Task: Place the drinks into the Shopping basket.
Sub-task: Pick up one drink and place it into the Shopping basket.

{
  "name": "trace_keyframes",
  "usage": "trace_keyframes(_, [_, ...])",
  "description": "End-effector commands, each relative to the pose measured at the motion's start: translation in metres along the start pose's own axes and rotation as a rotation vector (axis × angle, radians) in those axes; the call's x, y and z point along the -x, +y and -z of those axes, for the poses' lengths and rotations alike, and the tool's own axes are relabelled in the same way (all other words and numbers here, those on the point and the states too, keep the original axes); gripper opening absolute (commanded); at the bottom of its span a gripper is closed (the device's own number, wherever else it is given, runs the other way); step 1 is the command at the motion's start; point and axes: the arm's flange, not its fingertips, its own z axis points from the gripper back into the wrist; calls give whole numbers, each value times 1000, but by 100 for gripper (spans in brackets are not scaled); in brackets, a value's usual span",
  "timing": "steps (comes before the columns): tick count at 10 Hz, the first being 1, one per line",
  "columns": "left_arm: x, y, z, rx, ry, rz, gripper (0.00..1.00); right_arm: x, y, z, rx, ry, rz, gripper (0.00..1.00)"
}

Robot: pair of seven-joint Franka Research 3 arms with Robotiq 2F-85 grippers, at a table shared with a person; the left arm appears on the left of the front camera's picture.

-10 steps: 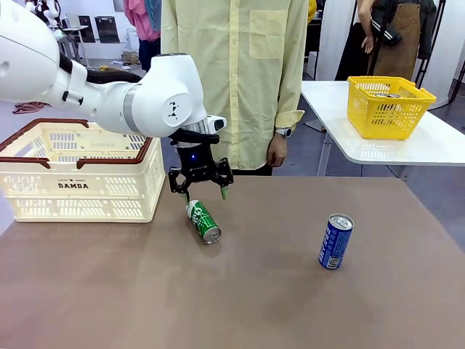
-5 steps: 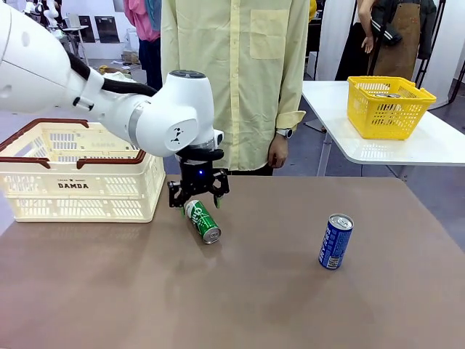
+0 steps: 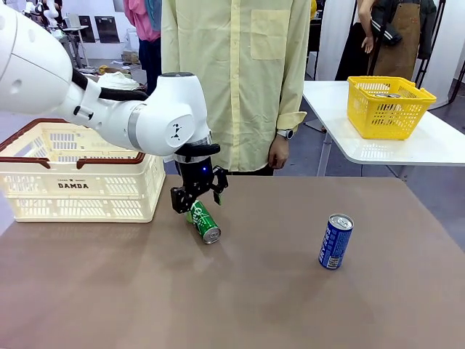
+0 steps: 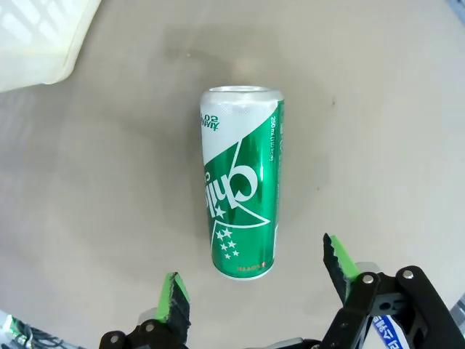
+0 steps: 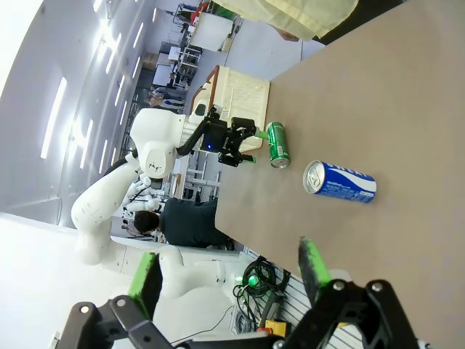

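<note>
The green can (image 3: 204, 222) lies on its side on the brown table, left of centre. My left gripper (image 3: 197, 202) hangs open just above the can's far end, one finger on either side. From the left wrist, the green can (image 4: 242, 182) lies lengthwise ahead of my left gripper (image 4: 258, 282), whose green fingertips (image 4: 176, 297) stand wide apart and touch nothing. The blue can (image 3: 335, 241) stands upright at the right. The Shopping basket (image 3: 80, 171) sits at the far left. My right gripper (image 5: 229, 273) is open and holds nothing, well back from the blue can (image 5: 340, 180).
A person in a yellow shirt (image 3: 240, 73) stands at the far edge, hands down. A yellow mesh basket (image 3: 389, 106) sits on a separate white table (image 3: 407, 149) at the right. A corner of the Shopping basket (image 4: 36, 36) lies close to the green can.
My left gripper has come lower over the green can's far end and has turned about its wrist. Both cans are where they were.
</note>
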Motion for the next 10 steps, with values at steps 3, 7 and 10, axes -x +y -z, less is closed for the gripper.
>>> trace_keyframes(3, [8,0,2,-19,10,54,100,-4,4,0,-14,-12,-4,100])
trace_keyframes(7, [-18,-7,37,-28,-15,73,100,-4,4,0,-14,-12,-4,100])
trace_keyframes(10, [-19,-8,51,-46,-57,93,100,-4,4,0,-14,-12,-4,100])
